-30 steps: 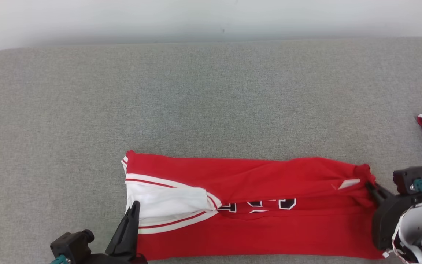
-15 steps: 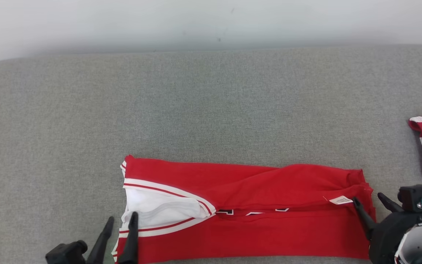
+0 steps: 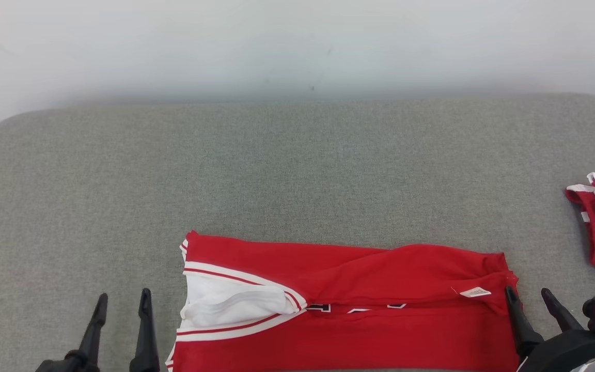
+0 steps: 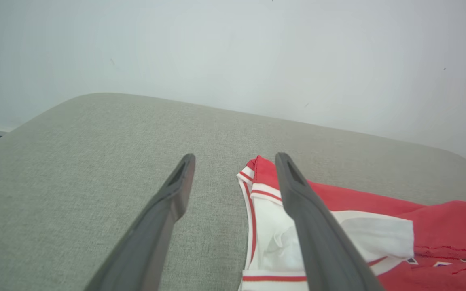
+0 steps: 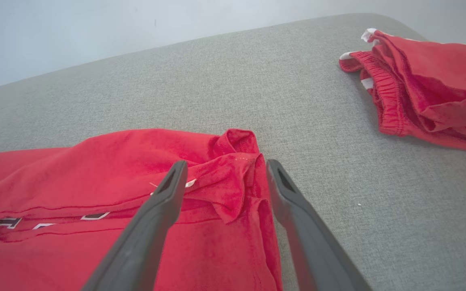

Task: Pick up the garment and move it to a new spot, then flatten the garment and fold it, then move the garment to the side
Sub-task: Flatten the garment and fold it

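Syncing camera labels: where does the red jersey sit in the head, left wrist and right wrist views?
Head view: red jersey bottom centre.
Left wrist view: red jersey lower right, white-trimmed end nearest.
Right wrist view: red jersey lower left and centre.
Shared landmark: grey cushion meeting the pale wall.

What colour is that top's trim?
The trim is white with a red stripe; clearest in left wrist view.

Matt red cloth garment (image 3: 359, 305), coarse-woven grey surface (image 3: 297, 170)
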Robot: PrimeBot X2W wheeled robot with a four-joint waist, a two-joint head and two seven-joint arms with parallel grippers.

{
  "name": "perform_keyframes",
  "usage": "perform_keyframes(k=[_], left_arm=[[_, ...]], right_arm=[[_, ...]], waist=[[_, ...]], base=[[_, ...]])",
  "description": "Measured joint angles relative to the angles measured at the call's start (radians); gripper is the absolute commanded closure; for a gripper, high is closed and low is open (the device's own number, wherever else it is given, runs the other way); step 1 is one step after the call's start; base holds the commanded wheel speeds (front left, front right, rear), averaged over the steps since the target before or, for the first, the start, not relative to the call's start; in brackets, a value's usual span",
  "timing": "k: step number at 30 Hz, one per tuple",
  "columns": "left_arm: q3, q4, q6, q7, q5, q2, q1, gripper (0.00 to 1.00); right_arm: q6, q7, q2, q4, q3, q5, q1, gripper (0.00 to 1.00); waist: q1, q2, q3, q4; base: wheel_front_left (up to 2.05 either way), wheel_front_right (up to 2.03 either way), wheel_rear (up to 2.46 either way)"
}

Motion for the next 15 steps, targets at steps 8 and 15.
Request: perform_keyframes(k=[8, 15], left_arm=[[0.146, -0.068, -0.094, 0.000, 0.139, -0.106, 0.077, 0.00], [0.206, -0.071, -0.140, 0.000, 0.192, -0.153, 0.097, 0.00]], right_arm=[[0.000, -0.017, 0.052, 0.029, -0.027, -0.009, 0.014, 0.00], [0.000, -0.002, 0.067, 0.082, -0.043, -0.022, 0.012, 0.00]], waist=[[0.0001, 0.0000, -0.040, -0.002], [0.0000, 0.0001, -0.055, -0.007]], base=[[0.00, 0.00, 0.00], [0.00, 0.00, 0.00]])
